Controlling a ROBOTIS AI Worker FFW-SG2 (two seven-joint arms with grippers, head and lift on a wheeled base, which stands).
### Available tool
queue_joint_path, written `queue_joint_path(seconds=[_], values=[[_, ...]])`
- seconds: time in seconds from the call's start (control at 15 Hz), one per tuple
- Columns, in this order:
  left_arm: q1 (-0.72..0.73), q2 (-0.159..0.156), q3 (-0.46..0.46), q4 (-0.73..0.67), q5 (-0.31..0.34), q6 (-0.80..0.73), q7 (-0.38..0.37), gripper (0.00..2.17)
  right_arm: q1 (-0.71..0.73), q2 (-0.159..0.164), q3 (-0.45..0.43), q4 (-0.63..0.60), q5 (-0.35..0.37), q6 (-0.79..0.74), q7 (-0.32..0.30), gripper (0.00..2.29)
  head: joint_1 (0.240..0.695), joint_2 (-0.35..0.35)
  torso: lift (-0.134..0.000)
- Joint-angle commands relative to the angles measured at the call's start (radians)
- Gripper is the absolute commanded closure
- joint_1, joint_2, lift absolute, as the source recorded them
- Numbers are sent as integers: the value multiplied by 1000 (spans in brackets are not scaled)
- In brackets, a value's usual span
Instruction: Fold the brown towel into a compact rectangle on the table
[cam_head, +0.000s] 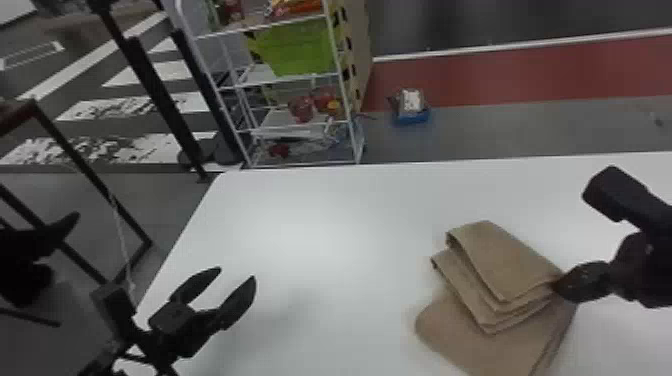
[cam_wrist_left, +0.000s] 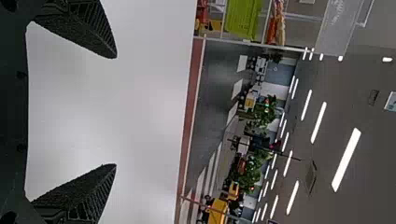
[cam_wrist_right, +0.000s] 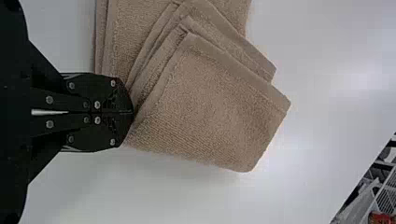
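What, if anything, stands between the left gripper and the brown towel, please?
Nothing visible does: white table stretches between the left gripper and the brown towel. The right gripper is at the towel's right side, outside that gap.

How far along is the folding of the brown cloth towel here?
Partly done: the brown cloth towel already lies in several stacked layers on the white table. In hand: the black right gripper is shut on its edge. Remaining: upper layers sit askew over the lower part, so squaring them into a compact rectangle seems left.
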Motion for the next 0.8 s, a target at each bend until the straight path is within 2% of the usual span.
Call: queue_joint_path(seconds=[0.0, 0.33, 0.47, 0.73], values=[[-2, -4, -1, 3, 0, -11, 0, 46, -33, 34, 18, 44, 2, -13, -28, 2132, 695, 315, -123], [-16, -4, -7, 6, -13, -8, -2, 46, -41, 124, 16, 65, 13, -77, -121, 2132, 695, 332, -123], [-17, -4, -6, 6, -16, -8, -2, 46, -41, 147, 21, 65, 10, -102, -135, 2128, 695, 350, -123], [-19, -4, -10, 6, -16, -8, -6, 46, -41, 169, 59, 79, 42, -105, -137, 2125, 695, 350, -123]])
